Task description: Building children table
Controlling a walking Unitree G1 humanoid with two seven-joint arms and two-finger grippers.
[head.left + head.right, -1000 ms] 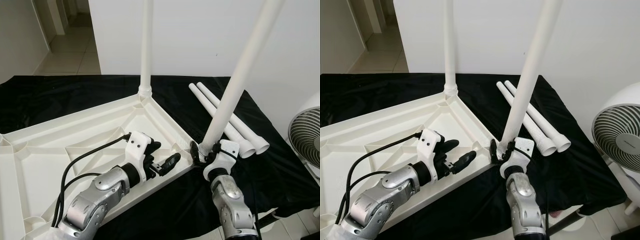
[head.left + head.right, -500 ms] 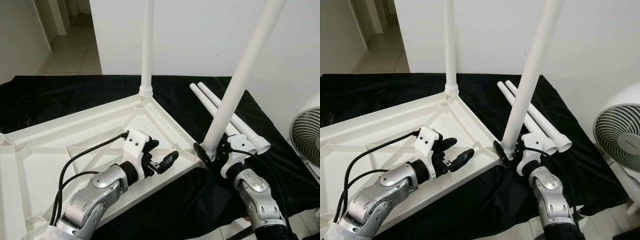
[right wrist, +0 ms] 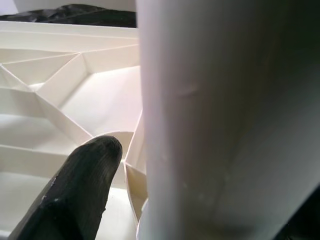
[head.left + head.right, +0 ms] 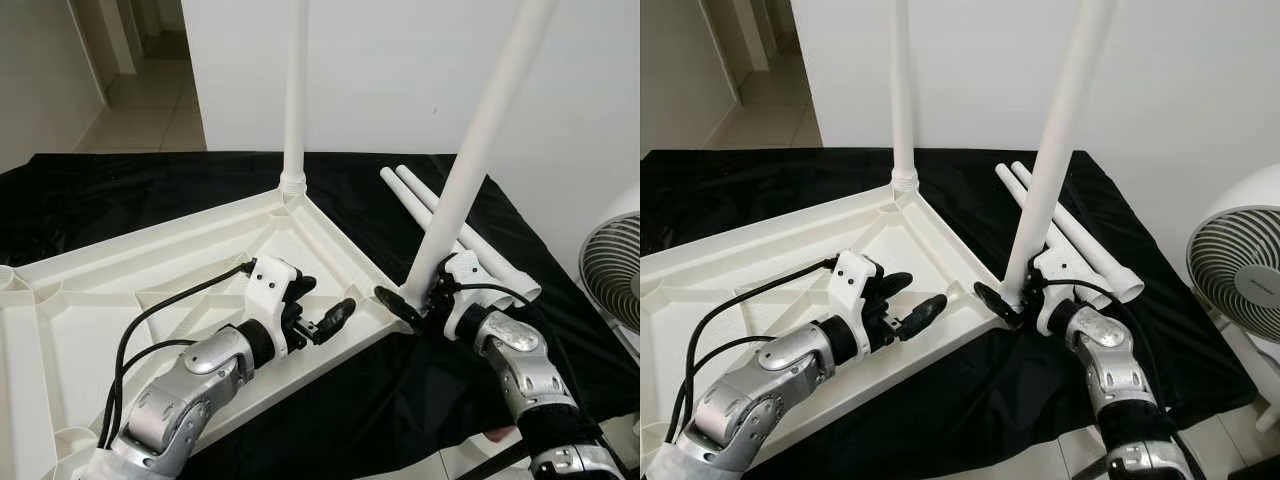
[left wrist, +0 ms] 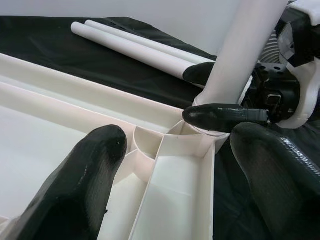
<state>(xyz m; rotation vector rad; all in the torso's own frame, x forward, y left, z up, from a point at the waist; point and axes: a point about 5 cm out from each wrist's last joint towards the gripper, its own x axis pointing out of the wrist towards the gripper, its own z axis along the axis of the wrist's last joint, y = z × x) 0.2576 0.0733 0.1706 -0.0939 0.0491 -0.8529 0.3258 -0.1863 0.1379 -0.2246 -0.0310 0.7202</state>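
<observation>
The children's tabletop lies upside down on the black-covered desk, ribs up; one white leg stands upright in the far corner socket, and a second leg leans with its foot at the near right corner socket, tilted away from the tabletop rather than plumb; the right claw is pressed onto this leg just above its foot, one black finger wrapping the front of the tube, the other behind it; the left claw hovers spread over the rim beside that corner, pinching nothing, its fingers apart on either side of the ribbed channel

The main risk, as I judge it, is the lean: if the leg is pushed or twisted while off-axis, its end may ride on the socket lip and skid off onto the cloth, or cross-seat and jam; the long tube above the grip gives plenty of leverage, so a slipping grip could let it topple toward the fan at the right; with the left claw not pressing the tabletop, a hard shove could also slide or lift that light corner

The tabletop's hollow compartments hold nothing but the left claw's cable draped across; two spare legs lie side by side on the cloth, just behind the right claw
</observation>
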